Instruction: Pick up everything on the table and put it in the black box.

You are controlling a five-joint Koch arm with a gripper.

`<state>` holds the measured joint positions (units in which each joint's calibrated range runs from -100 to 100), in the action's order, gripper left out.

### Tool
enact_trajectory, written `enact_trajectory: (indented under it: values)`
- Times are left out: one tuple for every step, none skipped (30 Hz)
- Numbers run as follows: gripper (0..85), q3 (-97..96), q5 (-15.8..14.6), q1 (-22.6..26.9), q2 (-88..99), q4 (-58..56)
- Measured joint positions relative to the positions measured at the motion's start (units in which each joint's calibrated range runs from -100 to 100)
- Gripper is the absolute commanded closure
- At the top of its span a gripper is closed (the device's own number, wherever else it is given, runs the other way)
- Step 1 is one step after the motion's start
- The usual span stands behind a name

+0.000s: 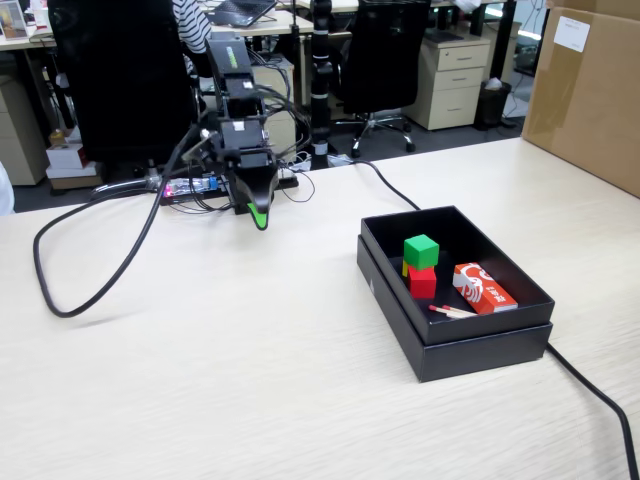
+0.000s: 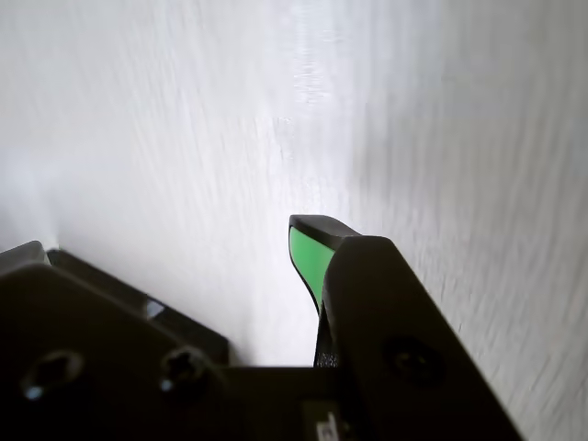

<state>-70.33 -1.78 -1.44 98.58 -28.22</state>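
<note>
The black box sits on the pale table at the right of the fixed view. Inside it the green cube rests on top of the red cube, and a sliver of the yellow cube shows behind them. My gripper hangs tip-down over the back of the table, left of the box and well apart from it, shut and empty. In the wrist view the gripper shows its green-padded jaw pressed against the black jaw over bare tabletop.
A red-and-white packet and matchsticks lie in the box. A black cable loops on the table's left; another cable runs off front right. A brown carton stands at the far right.
</note>
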Motion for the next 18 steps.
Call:
enact_trajectory:
  values:
    - [34.2, -1.92, 0.24, -0.1, 0.26, 2.4]
    - [34.2, -4.38, 0.34, -0.15, 0.26, 4.88]
    - [34.3, -6.66, 0.59, -0.1, 0.26, 6.81]
    - [34.5, -8.22, 0.78, -0.15, 0.26, 8.52]
    - [34.5, -9.49, 1.03, -0.15, 0.26, 10.14]
    - [34.5, -11.23, 1.27, -0.1, 0.26, 12.08]
    - [34.5, -13.24, 1.61, -0.15, 0.39, 14.56]
    - [34.5, -14.97, 2.0, -0.15, 0.52, 16.8]
    - [34.6, -16.25, 2.2, -0.2, 0.52, 19.13]
    - [34.7, -17.8, 2.49, -0.2, 0.65, 21.45]
    - [34.8, -19.26, 2.69, -0.2, 0.91, 23.85]
    - [34.8, -20.9, 2.88, -0.2, 0.91, 26.25]
    - [34.8, -22.55, 3.17, -0.24, 1.04, 28.49]
    - [34.8, -23.82, 3.47, -0.24, 1.17, 30.43]
    - [34.8, -24.65, 3.61, -0.2, 1.29, 31.75]
    - [34.8, -25.56, 3.76, -0.2, 1.29, 32.6]
    - [35.0, -25.92, 3.81, -0.2, 1.29, 32.75]
    - [34.8, -25.92, 3.81, -0.2, 1.42, 32.75]
